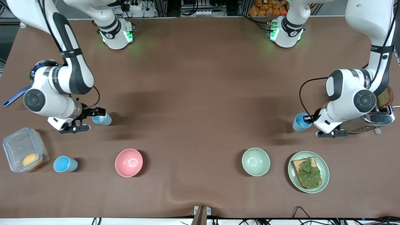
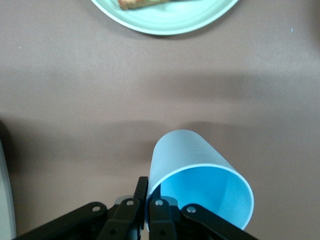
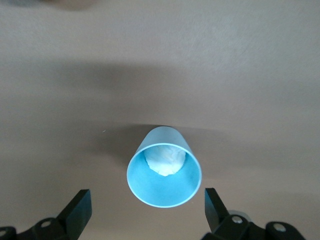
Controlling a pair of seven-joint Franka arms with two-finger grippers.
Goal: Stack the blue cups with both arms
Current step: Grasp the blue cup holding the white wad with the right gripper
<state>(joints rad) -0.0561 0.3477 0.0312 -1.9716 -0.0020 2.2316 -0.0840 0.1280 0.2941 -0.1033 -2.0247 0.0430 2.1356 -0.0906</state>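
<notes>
no legible text, labels, brands, numbers or signs anywhere in view

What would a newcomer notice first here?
Each arm is at a blue cup: the left gripper is shut on the rim of the cup by the toaster, while the right gripper stands open above the cup at its end. A third cup stands beside the pink bowl.
</notes>
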